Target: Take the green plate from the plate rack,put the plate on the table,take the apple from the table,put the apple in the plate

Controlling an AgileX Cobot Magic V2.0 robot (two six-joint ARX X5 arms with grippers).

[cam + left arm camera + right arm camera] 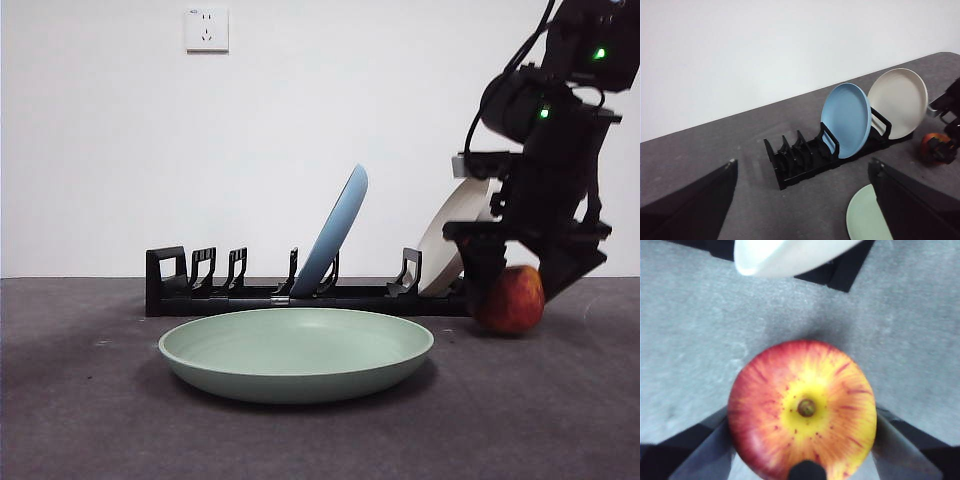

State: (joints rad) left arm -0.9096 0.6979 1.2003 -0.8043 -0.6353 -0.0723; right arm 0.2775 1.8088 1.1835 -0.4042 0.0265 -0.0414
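Note:
The green plate [296, 350] [865, 215] lies flat on the table [80, 400] in front of the plate rack [200, 295] [800, 160]. The red and yellow apple [515, 300] [802, 410] [930, 145] rests on the table at the rack's right end. My right gripper [518, 285] [802, 440] reaches down from above and its jaws press against both sides of the apple. My left gripper [802, 162] hangs high and back from the rack, open with nothing between its jaws.
A blue plate [335, 235] [846, 120] leans in the rack's middle and a beige plate [455, 235] [900, 102] [785, 255] in its right end, just behind the apple. A white wall with a socket [206, 29] stands behind.

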